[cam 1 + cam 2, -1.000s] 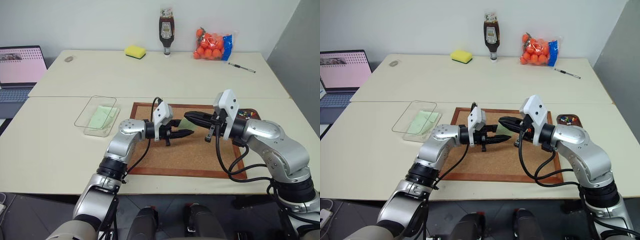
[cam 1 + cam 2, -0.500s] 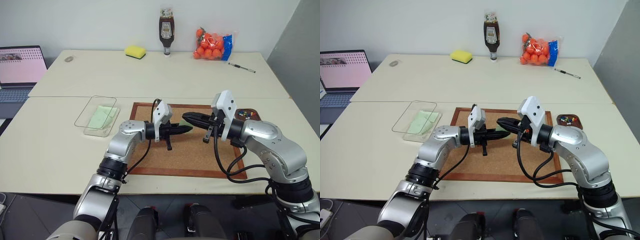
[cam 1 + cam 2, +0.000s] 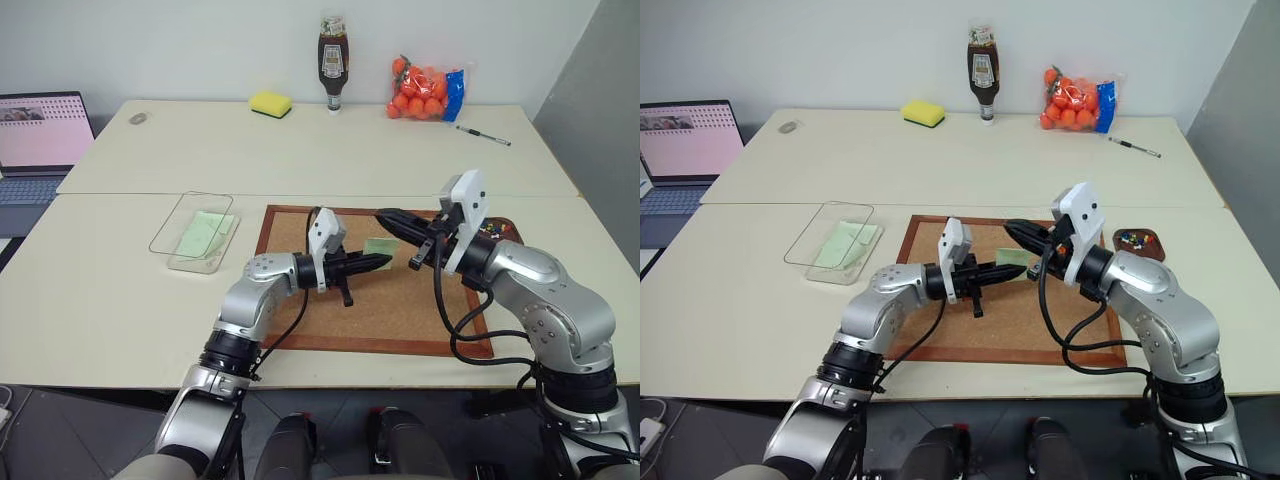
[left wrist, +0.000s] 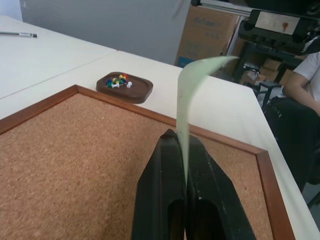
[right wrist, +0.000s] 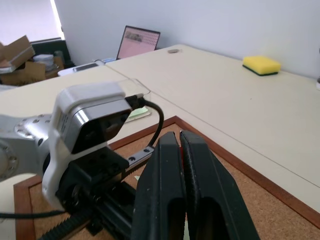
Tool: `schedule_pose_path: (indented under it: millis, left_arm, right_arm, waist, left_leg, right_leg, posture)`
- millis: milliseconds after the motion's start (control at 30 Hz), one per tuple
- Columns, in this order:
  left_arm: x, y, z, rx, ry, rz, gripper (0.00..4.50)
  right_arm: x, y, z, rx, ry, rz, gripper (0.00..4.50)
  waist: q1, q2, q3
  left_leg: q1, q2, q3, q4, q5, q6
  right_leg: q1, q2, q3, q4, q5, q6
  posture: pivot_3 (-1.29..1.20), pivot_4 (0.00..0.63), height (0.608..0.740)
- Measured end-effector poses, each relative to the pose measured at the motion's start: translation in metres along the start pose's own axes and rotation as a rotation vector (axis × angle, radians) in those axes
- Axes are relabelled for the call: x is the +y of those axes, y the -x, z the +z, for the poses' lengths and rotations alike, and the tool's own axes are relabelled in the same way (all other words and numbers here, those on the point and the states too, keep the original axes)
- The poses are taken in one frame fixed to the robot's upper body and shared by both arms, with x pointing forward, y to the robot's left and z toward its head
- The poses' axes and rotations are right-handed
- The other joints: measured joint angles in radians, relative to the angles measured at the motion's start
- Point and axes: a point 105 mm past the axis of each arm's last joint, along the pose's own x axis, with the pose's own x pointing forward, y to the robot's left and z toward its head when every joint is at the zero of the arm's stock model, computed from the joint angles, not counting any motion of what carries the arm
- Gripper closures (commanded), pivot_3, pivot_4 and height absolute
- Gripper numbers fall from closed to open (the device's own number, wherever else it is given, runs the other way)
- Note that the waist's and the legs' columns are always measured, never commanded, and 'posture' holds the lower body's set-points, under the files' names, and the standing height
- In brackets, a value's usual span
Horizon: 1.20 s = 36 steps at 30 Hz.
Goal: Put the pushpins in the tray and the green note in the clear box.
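Since a second ago, your left hand (image 4: 184, 172) has closed from partly open and is now clamping the green note (image 4: 192, 95), which is curling up out of its black fingers (image 4: 160, 200) over the corkboard (image 3: 400, 315). You are holding the slip by one edge, so most of it is standing free and bending, probably so it can be carried across without dragging on the cork. Your right hand (image 5: 181, 150) is over the middle of the board with its fingers pressed together on what looks like a red pushpin; it seems to be giving the left hand room.

Outward from there, the tray (image 4: 125, 86) is sitting on the surface just off the board's far right corner, and the pushpins (image 4: 118, 81) are lying heaped inside it, so that half of the task looks nearly done. The clear box (image 3: 195, 232) is resting near the surface's left side, just beside the board's left edge, with another pale green slip (image 3: 205, 233) already lying in it. You are probably about to swing the left hand back toward that box. Watch the thin paper: it could slip or fold in transit.
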Motion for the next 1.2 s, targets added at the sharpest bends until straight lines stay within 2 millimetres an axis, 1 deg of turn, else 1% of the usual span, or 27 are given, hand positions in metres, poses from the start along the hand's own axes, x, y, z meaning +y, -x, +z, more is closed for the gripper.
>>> schedule_pose_path:
  millis: [100,167,233,267,333,433,600,700,733,800,900,1067,1200]
  left_arm:
    - [0.0,0.001,-0.001,0.0,0.003,0.015,4.49]
    - [0.001,0.003,-0.003,0.004,0.002,0.025,4.49]
    - [0.003,0.006,-0.002,0.012,-0.027,0.046,4.49]
    - [0.005,0.01,-0.001,0.022,-0.06,0.064,4.49]
    - [0.007,0.013,0.0,0.029,-0.094,0.087,4.49]
    - [0.008,0.014,0.001,0.034,-0.147,0.119,4.49]
    - [0.016,0.013,0.005,0.033,-0.271,0.235,4.49]
    - [0.017,0.009,0.008,0.022,-0.313,0.269,4.49]
    - [0.017,0.008,0.008,0.023,-0.322,0.275,4.49]
    - [0.018,0.007,0.007,0.025,-0.333,0.281,4.49]
    - [0.018,0.007,0.008,0.021,-0.34,0.287,4.49]
    - [0.02,0.008,0.009,0.023,-0.348,0.301,4.5]
    - [0.02,0.009,0.008,0.03,-0.355,0.306,4.5]
  right_arm:
    - [-0.006,0.004,0.002,-0.013,-0.008,-0.043,4.5]
    - [-0.014,0.01,0.004,-0.017,-0.009,-0.082,4.5]
    - [-0.025,0.021,0.0,0.001,-0.005,-0.147,4.5]
    - [-0.034,0.03,-0.003,0.02,0.002,-0.204,4.5]
    - [-0.046,0.04,-0.009,0.05,0.01,-0.279,4.5]
    - [-0.065,0.055,-0.023,0.107,0.01,-0.39,4.5]
    - [-0.117,0.091,-0.063,0.289,0.066,-0.69,4.5]
    - [-0.141,0.102,-0.082,0.361,0.046,-0.801,4.5]
    - [-0.15,0.106,-0.087,0.38,0.047,-0.84,4.5]
    - [-0.163,0.108,-0.089,0.392,0.054,-0.889,4.5]
    - [-0.173,0.11,-0.092,0.4,0.057,-0.919,4.5]
    - [-0.184,0.108,-0.106,0.422,0.002,-0.941,3.46]
    - [-0.185,0.107,-0.108,0.419,-0.007,-0.942,2.52]
  waist:
    - [0.0,0.0,0.0]
    - [0.0,0.0,0.0]
    - [0.001,0.0,0.0]
    - [0.001,0.0,0.0]
    - [0.002,0.0,0.0]
    - [0.002,0.0,0.0]
    - [0.001,0.0,0.0]
    - [-0.001,0.0,0.0]
    - [-0.001,0.0,0.0]
    - [-0.001,0.0,0.0]
    - [0.0,0.0,0.0]
    - [0.0,0.0,0.0]
    - [0.0,0.0,0.0]
  left_leg:
    - [0.0,0.0,0.0,0.0,0.0,0.0]
    - [0.0,0.0,0.0,0.0,0.0,0.0]
    - [-0.001,-0.001,0.0,0.0,0.0,0.0]
    - [-0.001,-0.001,0.001,0.0,0.0,0.0]
    - [0.0,-0.001,0.001,0.0,0.0,0.0]
    - [0.0,-0.001,0.001,0.0,0.0,0.0]
    - [0.001,-0.001,0.002,0.0,0.0,0.0]
    - [0.001,-0.001,0.004,0.0,0.0,0.0]
    - [0.001,-0.001,0.004,0.0,0.0,0.0]
    - [0.001,-0.001,0.004,-0.001,0.0,0.0]
    - [0.001,0.0,0.003,-0.001,0.0,0.0]
    - [0.001,-0.001,0.004,0.0,0.0,0.0]
    - [0.001,-0.001,0.004,-0.001,0.0,0.0]
  right_leg:
    - [0.0,0.0,0.0,0.0,0.0,0.0]
    - [0.0,0.0,0.0,-0.001,0.0,0.0]
    - [0.0,0.0,0.0,-0.001,0.0,0.0]
    - [0.0,0.0,0.0,-0.001,0.0,0.0]
    - [0.0,0.0,0.0,-0.001,0.0,0.0]
    - [0.0,0.0,0.001,-0.001,0.0,0.0]
    - [0.001,0.0,0.001,0.0,0.0,0.0]
    - [0.0,0.0,0.002,0.0,0.0,0.0]
    - [0.0,0.001,0.003,0.0,0.0,0.0]
    - [0.0,0.002,0.003,0.0,0.0,0.0]
    - [0.0,0.002,0.003,0.0,0.0,0.0]
    - [0.0,0.001,0.004,0.0,0.0,0.0]
    - [0.0,0.002,0.004,0.0,0.0,0.0]
  posture:
    - [0.0,0.15,0.74]
    - [0.0,0.15,0.74]
    - [0.0,0.15,0.74]
    - [0.0,0.15,0.74]
    - [0.0,0.15,0.74]
    - [0.0,0.15,0.74]
    - [0.0,0.15,0.74]
    - [0.0,0.15,0.74]
    - [0.0,0.15,0.74]
    - [0.0,0.15,0.74]
    - [0.0,0.15,0.74]
    - [0.0,0.15,0.74]
    - [0.0,0.15,0.74]
